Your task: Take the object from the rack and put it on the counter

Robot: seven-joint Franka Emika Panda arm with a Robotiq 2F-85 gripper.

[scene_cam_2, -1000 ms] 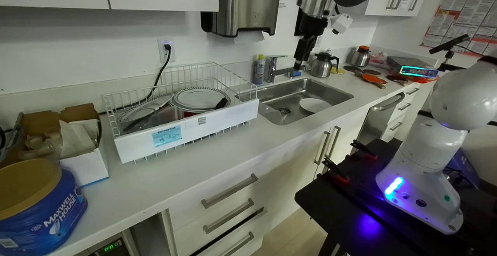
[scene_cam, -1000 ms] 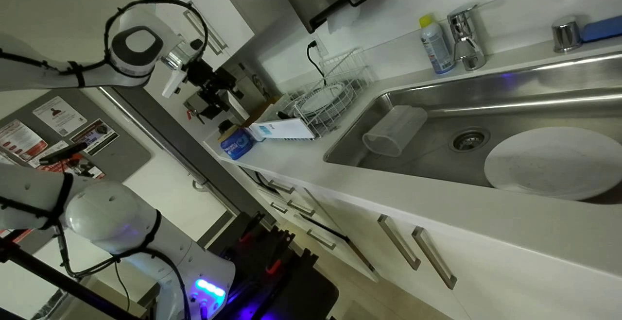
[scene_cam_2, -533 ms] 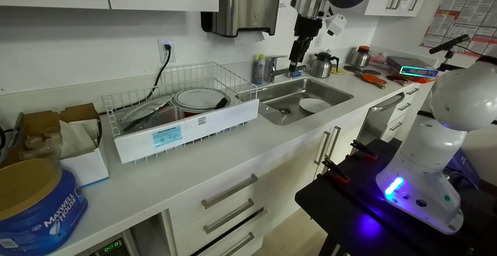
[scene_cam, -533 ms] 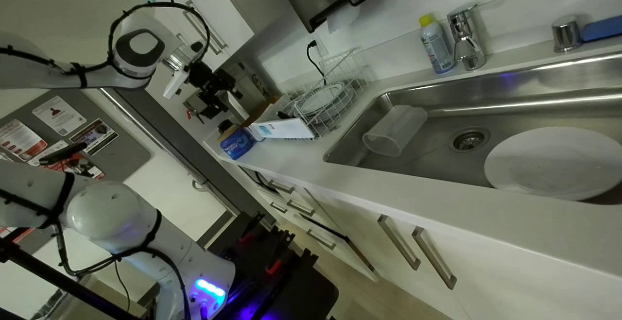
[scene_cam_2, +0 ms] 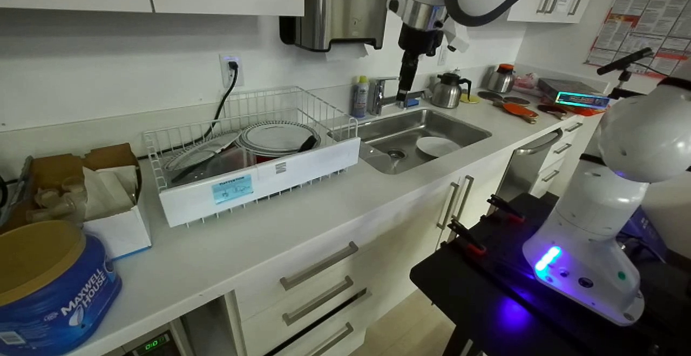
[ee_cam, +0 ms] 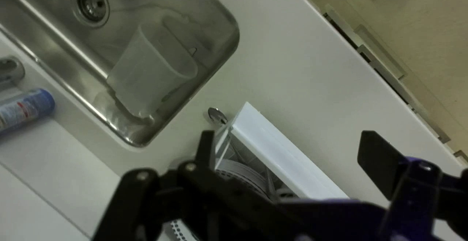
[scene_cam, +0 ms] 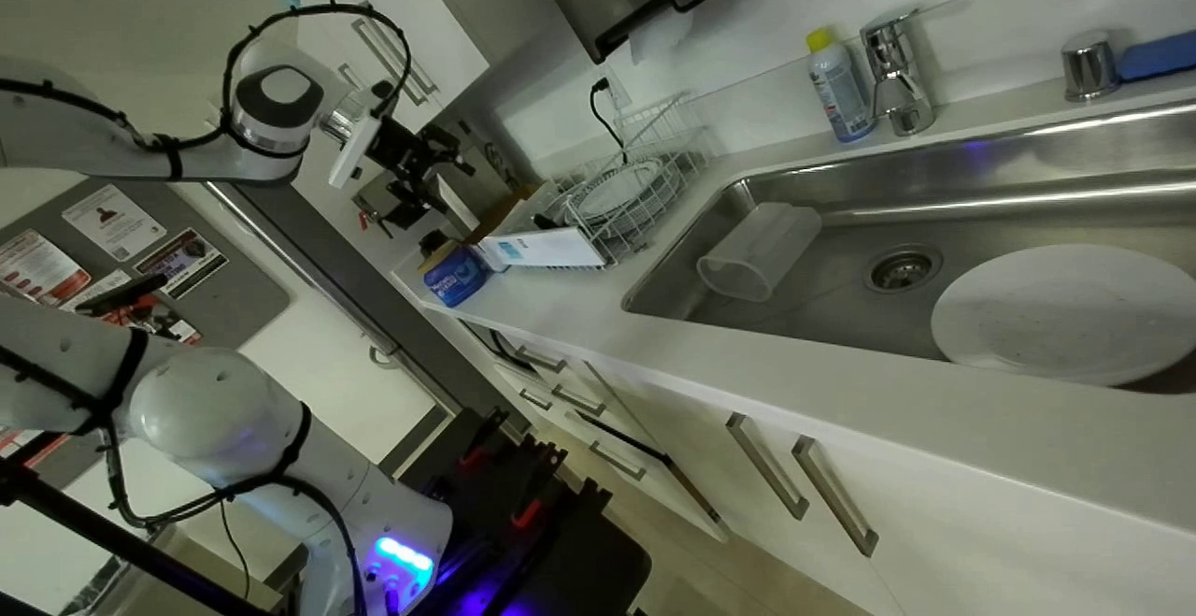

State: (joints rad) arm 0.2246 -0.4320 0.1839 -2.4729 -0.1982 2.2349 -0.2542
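Observation:
The rack (scene_cam_2: 302, 164) is a white wire basket with a white front panel, on the white counter (scene_cam_2: 270, 242). It shows in both exterior views (scene_cam: 551, 250) and in the wrist view (ee_cam: 278, 149). It holds stacked plates (scene_cam_2: 278, 135), a clear container (scene_cam_2: 232, 161) and black-handled utensils (scene_cam_2: 189, 171). My gripper (ee_cam: 289, 142) is open and empty, with its fingers wide apart. It hangs in the air, pointing down, in both exterior views (scene_cam_2: 402, 95) (scene_cam: 451, 188). In the wrist view its body hides much of the rack.
A sink (scene_cam_2: 432, 115) holds a clear pitcher (scene_cam: 759, 250) and a white plate (scene_cam: 1065, 312). A faucet (scene_cam: 897, 78) and spray bottle (scene_cam: 839, 88) stand behind it. A coffee tub (scene_cam_2: 59, 286) and box (scene_cam_2: 116, 232) stand beside the rack. A towel dispenser (scene_cam_2: 348, 7) hangs above.
In an exterior view my gripper has moved left and turned about its own axis. The arm has shifted a little. The rack and the things in it have not moved.

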